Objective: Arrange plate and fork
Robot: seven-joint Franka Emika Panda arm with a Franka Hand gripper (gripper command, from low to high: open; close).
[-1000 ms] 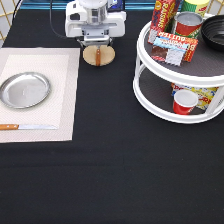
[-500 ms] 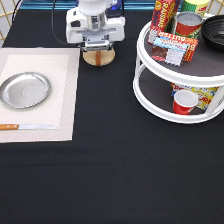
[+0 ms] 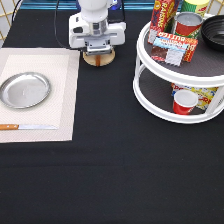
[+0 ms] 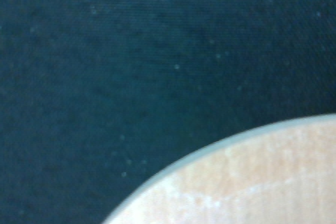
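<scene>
Exterior view: the metal plate (image 3: 25,90) lies on the beige placemat (image 3: 62,75), just above the knife (image 3: 27,127). The pincer (image 3: 98,50) hangs over the wooden disc (image 3: 98,57), right of the placemat; it is open. No fork shows. The plate looks stiff, light and slippery; best taken by its rim.

Wrist view: the disc's edge (image 4: 255,175) over the black bench (image 4: 112,75).

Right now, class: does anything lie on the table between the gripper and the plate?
Nothing visible does. The gripper hangs over the wooden disc; only black cloth and bare placemat separate it from the plate.
</scene>
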